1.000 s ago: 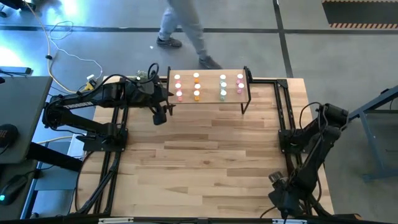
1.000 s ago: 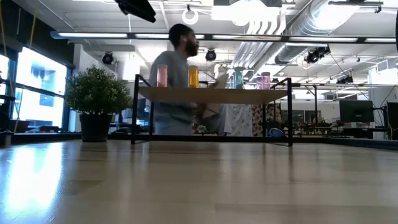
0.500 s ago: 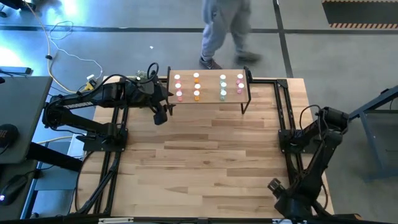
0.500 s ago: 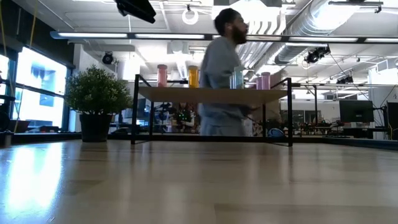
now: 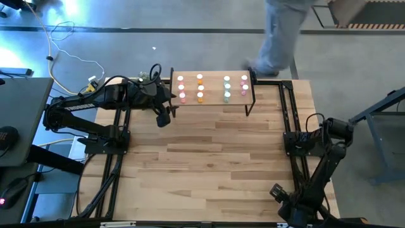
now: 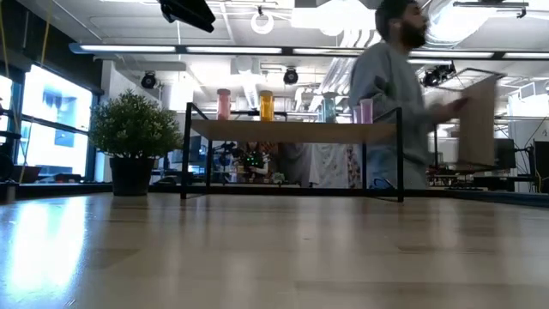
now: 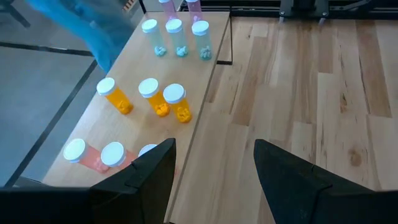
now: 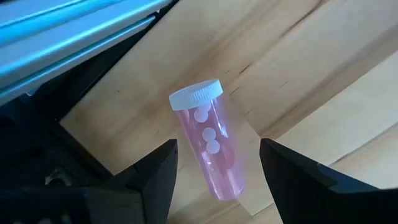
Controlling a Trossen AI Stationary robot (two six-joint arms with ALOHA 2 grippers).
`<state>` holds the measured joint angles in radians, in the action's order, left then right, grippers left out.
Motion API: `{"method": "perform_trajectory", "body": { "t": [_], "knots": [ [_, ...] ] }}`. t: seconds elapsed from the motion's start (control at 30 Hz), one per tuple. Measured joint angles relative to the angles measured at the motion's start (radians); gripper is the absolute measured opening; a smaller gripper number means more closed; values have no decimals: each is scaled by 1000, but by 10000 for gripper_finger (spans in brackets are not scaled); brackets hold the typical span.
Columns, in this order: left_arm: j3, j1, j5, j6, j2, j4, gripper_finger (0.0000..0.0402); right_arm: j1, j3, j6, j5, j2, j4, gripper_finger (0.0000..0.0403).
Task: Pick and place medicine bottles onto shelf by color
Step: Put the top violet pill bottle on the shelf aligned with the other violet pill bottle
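Since the earlier frames we saw the person (image 5: 281,35) walk from behind the middle of the shelf (image 5: 212,100) to beyond its right end, now carrying a flat brown panel in the low view. We also saw the right arm draw further back toward the near right corner of the desk (image 5: 215,164); the left arm and the bottles on the shelf had not shifted.

The left gripper (image 7: 214,168) hovered over the desk just beside the shelf's left end, its jaws apart and holding nothing. The right gripper (image 8: 217,171) hung low at the near right corner, jaws apart on either side of a pink bottle (image 8: 208,146). That bottle lay on its side between them with its white cap on and a few white pills inside; we could not tell whether the jaws touched it, though a gap showed on each side in the right wrist view.

On the shelf the medicine bottles (image 5: 212,87) stood upright in four columns by colour. From the left wrist view we made out pink ones (image 7: 93,152) nearest, then three orange ones (image 7: 149,99), then three pale green ones (image 7: 177,37) with pills visible inside, and pink-red ones (image 7: 180,6) at the far end.
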<state>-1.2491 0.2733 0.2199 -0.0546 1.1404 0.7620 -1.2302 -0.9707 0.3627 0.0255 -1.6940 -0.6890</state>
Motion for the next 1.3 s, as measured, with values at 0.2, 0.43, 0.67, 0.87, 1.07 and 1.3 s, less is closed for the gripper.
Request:
{"method": "perform_trajectory", "body": {
  "t": [0.2,0.43,0.67,0.87,1.07,1.3],
  "knots": [
    [0,0,0,0,0,0,207,1,0,-21,2,-21,16,220],
    [0,0,0,1,0,0,207,-1,0,-23,-3,-21,20,201],
    [0,0,0,0,0,0,207,-1,0,-42,-11,-22,35,137],
    [0,0,0,0,0,0,207,-1,1,-39,-17,-22,38,81],
    [0,0,0,0,0,0,207,5,1,-11,-29,-20,32,69],
    [0,2,22,-1,0,0,207,72,-50,239,-139,-20,44,71]
  ]
}}
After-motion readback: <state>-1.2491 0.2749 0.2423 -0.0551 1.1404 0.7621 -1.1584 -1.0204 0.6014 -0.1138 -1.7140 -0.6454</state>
